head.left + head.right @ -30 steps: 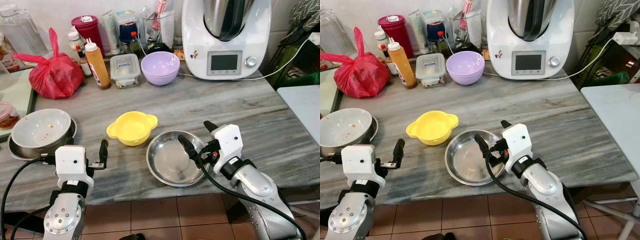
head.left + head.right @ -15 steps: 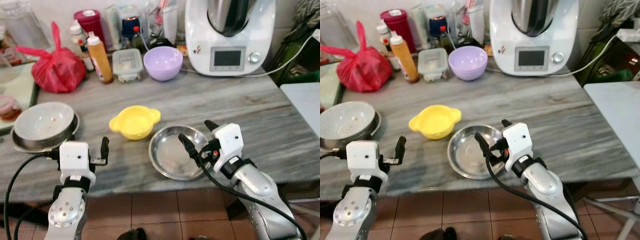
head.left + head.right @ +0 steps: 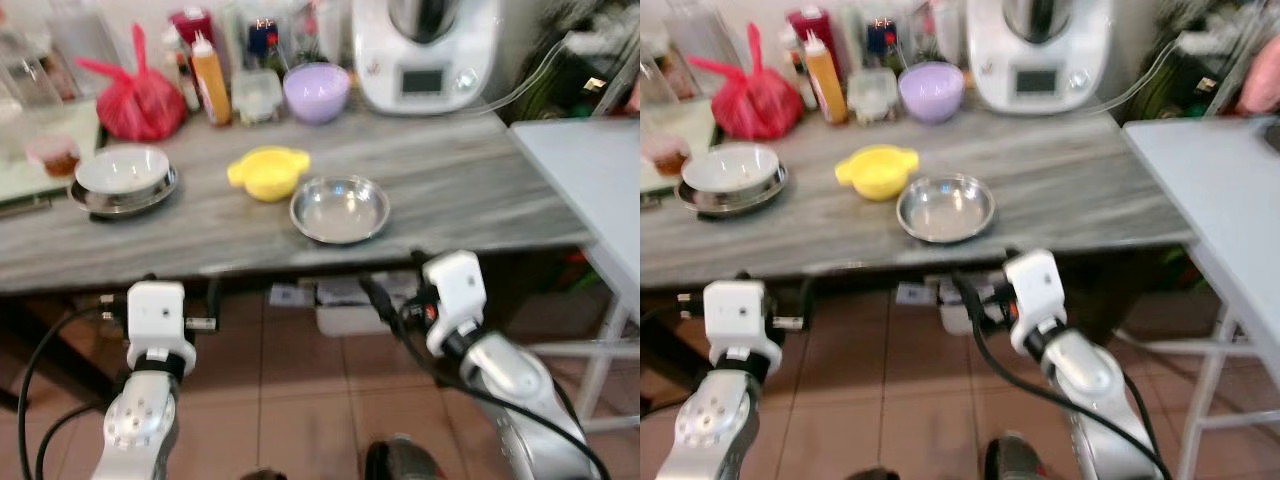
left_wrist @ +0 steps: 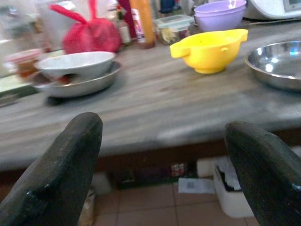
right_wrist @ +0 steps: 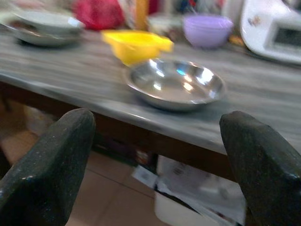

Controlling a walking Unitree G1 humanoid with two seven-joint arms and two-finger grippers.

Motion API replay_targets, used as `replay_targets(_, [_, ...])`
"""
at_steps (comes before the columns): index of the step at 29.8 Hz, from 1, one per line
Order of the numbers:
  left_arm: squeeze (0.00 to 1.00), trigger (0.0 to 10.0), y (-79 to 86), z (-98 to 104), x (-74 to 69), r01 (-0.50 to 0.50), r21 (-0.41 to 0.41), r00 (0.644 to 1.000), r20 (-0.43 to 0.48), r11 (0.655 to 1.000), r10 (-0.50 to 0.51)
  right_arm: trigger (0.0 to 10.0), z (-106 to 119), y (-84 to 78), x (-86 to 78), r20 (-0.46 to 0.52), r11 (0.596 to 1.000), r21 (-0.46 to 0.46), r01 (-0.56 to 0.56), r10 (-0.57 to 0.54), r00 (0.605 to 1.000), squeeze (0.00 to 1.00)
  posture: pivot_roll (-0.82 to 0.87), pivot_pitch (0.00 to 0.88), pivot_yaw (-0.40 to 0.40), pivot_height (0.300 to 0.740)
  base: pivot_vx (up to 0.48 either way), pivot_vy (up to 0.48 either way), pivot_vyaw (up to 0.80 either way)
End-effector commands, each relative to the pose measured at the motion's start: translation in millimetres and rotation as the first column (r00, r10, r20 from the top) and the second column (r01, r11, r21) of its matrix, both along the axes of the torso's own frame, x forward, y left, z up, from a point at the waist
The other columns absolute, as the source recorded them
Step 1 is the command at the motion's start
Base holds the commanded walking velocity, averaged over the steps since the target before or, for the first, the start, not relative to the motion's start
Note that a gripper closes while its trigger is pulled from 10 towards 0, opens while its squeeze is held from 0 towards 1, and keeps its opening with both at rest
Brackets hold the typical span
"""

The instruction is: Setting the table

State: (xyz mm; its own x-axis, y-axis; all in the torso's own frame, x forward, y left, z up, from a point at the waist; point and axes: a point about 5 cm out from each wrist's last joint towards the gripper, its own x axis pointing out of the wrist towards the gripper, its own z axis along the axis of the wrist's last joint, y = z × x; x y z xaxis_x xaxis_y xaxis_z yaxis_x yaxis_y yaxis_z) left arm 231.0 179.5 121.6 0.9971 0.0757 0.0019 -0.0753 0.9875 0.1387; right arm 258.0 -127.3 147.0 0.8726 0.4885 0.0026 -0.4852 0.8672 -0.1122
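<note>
Bowls on the counter: steel pan (image 3: 340, 208) beside yellow bowl (image 3: 268, 171) | left gripper (image 4: 164, 155) and right gripper (image 5: 155, 155) both spread wide, holding nothing, near the counter edge | I think the pan is light, hard, slippery; I'd pinch its rim.

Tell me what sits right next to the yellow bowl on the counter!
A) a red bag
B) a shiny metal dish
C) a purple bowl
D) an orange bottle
B: the metal dish lies just beside the yellow bowl on the counter, while the other things stand farther back by the wall.
</note>
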Motion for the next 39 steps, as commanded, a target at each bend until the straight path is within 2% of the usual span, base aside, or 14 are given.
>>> replay_targets(1, [0.0, 10.0, 4.0, -2, -1.3, -0.016, 0.007, 1.0, -0.009, 1.0, 0.016, 10.0, 4, 1.8, 1.9, 0.013, 1.0, 0.0, -0.008, 0.008, 1.0, 0.0, -0.09, 0.084, 0.083, 0.74, -0.274, 0.0, 0.0])
replay_targets(7, [0.0, 10.0, 3.4, -2, 0.5, -0.01, -0.005, 1.0, -0.007, 1.0, 0.01, 10.0, 3, 1.9, 1.8, 0.015, 1.0, 0.0, -0.004, 0.004, 1.0, 0.0, -0.09, 0.085, 0.083, 0.74, 0.0, 0.0, 0.0])
replay_targets(10, [0.0, 10.0, 3.5, -1, 2.0, -0.007, -0.045, 1.0, 0.001, 0.999, 0.007, 10.0, 4, 1.8, 1.9, 0.015, 1.0, 0.0, -0.001, 0.001, 1.0, 0.0, -0.09, 0.085, 0.083, 0.74, 0.0, 0.0, 0.0])
replay_targets(14, [0.0, 10.0, 3.7, 1, 3.7, -0.005, -0.042, 1.0, 0.009, 0.999, 0.005, 10.0, 3, 2.2, 2.1, 0.016, 1.0, -0.001, 0.001, -0.001, 1.0, 0.0, -0.09, 0.084, 0.085, 0.74, 0.0, 0.0, 0.0])
replay_targets(17, [0.0, 10.0, 1.4, 4, 6.7, 0.001, -0.069, 1.0, 0.022, 0.998, 0.001, 10.0, 3, 2.3, 2.1, 0.016, 1.0, 0.001, 0.001, -0.001, 1.0, 0.0, -0.09, 0.084, 0.085, 0.74, 0.0, -0.182, 0.0])
replay_targets(39, [0.0, 10.0, -4.3, 6, 10.6, 0.039, -0.079, 0.999, 0.026, 0.996, -0.037, 10.0, 4, -1.3, 6.7, 0.035, 0.999, -0.005, 0.05, -0.05, 0.998, 0.0, -0.09, 0.079, 0.096, 0.74, 0.0, -0.48, 0.0])
